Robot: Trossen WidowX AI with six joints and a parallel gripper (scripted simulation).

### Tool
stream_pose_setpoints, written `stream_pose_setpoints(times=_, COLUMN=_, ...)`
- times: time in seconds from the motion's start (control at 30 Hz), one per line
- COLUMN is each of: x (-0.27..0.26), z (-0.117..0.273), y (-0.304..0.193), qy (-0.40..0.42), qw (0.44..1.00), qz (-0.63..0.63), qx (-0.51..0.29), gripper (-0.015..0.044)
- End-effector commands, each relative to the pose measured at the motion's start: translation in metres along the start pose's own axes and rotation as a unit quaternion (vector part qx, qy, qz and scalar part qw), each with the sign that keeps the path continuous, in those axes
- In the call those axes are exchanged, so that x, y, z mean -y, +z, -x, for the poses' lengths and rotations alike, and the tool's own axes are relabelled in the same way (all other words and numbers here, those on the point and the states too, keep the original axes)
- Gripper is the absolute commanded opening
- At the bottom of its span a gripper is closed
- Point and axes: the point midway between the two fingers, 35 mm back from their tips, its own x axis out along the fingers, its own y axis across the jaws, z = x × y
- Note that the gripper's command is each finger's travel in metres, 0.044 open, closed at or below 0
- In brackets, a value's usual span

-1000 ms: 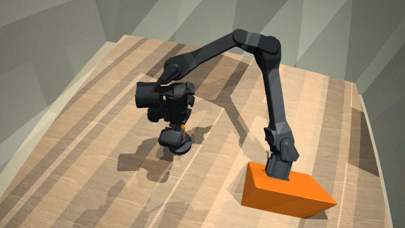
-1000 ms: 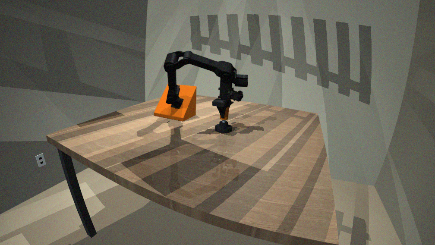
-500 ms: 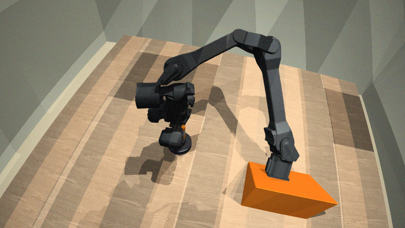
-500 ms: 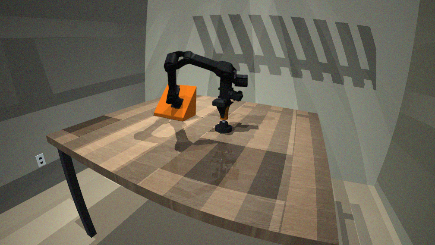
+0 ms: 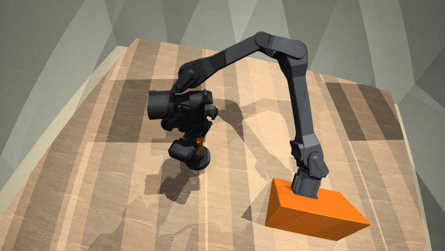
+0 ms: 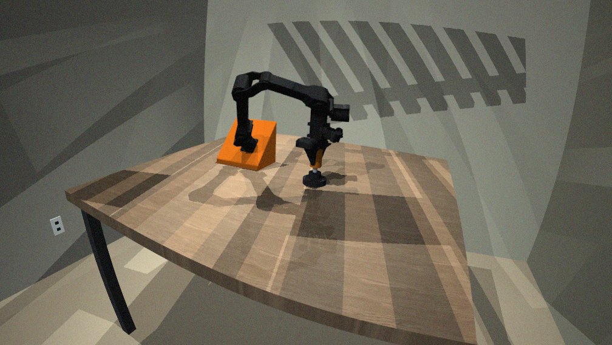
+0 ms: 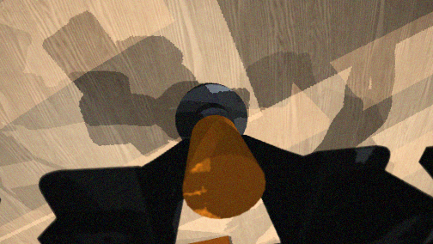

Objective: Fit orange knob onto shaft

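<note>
The orange knob (image 5: 200, 146) (image 6: 316, 160) (image 7: 223, 180) is upright between the fingers of my gripper (image 6: 316, 159) (image 7: 215, 142), which is shut on it. The dark round pedestal (image 5: 202, 162) (image 6: 314, 180) (image 7: 185, 116) stands on the table directly below the knob. In the exterior view a short piece of the silver shaft (image 6: 315, 170) shows between the knob's underside and the pedestal, so the knob is above the pedestal and not down on it. The knob's hole and the shaft's flat side are hidden. I cannot tell whether the shaft's tip is inside the hole.
The arm's base stands on an orange wedge-shaped block (image 5: 311, 214) (image 6: 267, 145) on the wooden table (image 5: 108, 193) (image 6: 265, 240). The arm arches over from the block to the pedestal. Striped shadows lie across the table and the wall.
</note>
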Motion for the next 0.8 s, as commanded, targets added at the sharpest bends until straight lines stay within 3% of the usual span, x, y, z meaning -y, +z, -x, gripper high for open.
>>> stream_pose_setpoints(times=0.0, x=0.0005, z=0.0000, y=0.0017, qy=0.002, qw=1.000, qz=-0.011, qx=0.002, gripper=0.0000)
stream_pose_setpoints(times=0.77, x=0.0003, z=-0.0031, y=-0.0012, qy=0.002, qw=1.000, qz=-0.011, qx=0.001, gripper=0.0000)
